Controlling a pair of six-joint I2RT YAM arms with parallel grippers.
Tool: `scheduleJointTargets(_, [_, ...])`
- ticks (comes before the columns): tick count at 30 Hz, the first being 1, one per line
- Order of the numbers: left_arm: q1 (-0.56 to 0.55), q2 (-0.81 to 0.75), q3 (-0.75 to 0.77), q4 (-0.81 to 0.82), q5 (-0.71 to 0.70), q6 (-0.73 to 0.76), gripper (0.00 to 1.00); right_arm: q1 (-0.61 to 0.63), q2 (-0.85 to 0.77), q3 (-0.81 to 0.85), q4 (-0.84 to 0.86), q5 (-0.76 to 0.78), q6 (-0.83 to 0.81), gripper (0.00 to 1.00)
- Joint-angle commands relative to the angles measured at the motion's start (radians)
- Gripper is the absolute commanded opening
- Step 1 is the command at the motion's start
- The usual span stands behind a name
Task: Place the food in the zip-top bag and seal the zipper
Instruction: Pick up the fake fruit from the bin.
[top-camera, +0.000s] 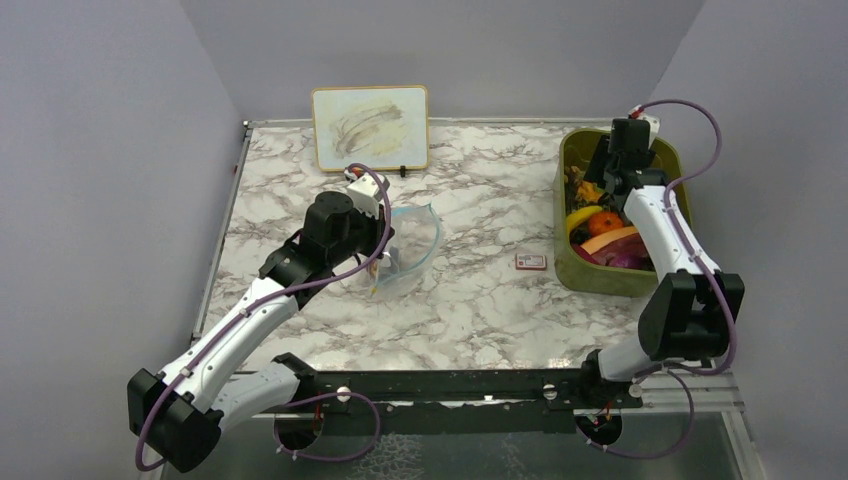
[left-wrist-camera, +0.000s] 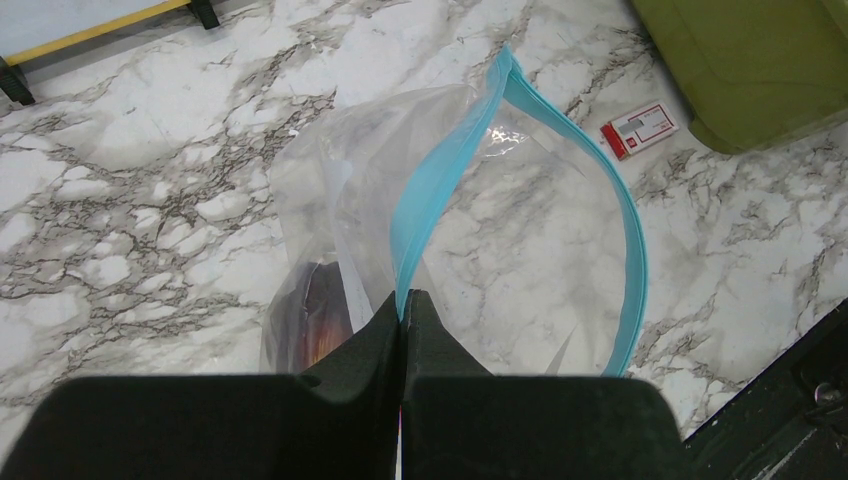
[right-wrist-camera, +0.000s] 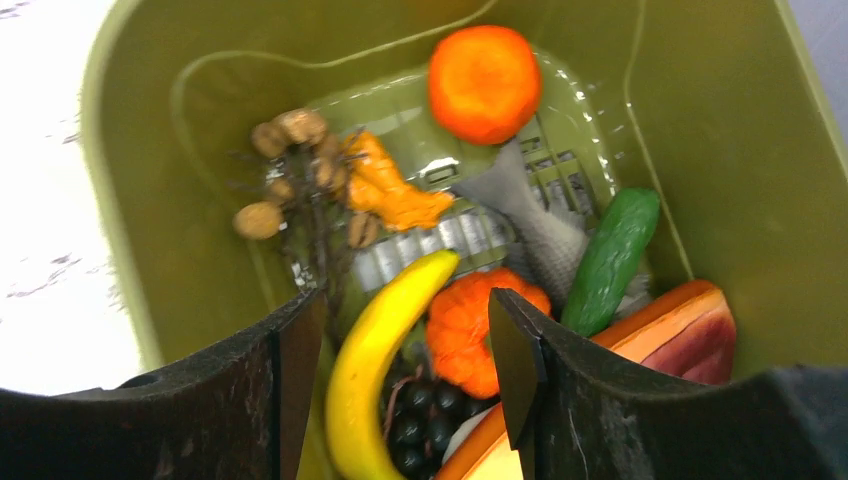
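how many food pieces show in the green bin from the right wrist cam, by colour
orange: 3 (round piece, bumpy piece, knobbly piece)
yellow: 1 (banana)
green: 1 (cucumber)
grey: 1 (fish)
brown: 1 (nut cluster)
dark purple: 1 (grapes)
red-orange: 1 (slice)
total: 9

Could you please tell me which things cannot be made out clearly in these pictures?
- Left wrist: the dark piece inside the zip-top bag is half hidden by the left fingers; its kind is unclear.
- Top external: print on the card is too small.
- Right wrist: the banana and dark grapes run off the bottom edge between the right fingers.
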Motion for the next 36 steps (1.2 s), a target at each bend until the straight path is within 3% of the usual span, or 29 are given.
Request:
scheduleJointTargets(1, [0.002, -0.021, -0.009, 0.028, 0.025, -0.004, 0.0, -0.05, 0.078, 0.016, 0.07, -0.006, -0.038, 0.61])
scheduleJointTargets(18, [0.001, -0.046, -0.018, 0.032, 0.019, -0.004, 0.0, -0.135, 0.313, 0.13, 0.229, 0.014, -0.094, 0.96])
scheduleJointTargets(29, [0.001, -0.054, -0.021, 0.038, 0.027, -0.008, 0.0, -0.185, 0.454, 0.224, 0.232, -0.015, -0.103, 0.97])
scheduleJointTargets(36, [0.001, -0.052, -0.023, 0.038, 0.028, -0.008, 0.0, -0.192, 0.479, 0.181, 0.321, -0.104, -0.117, 0.95])
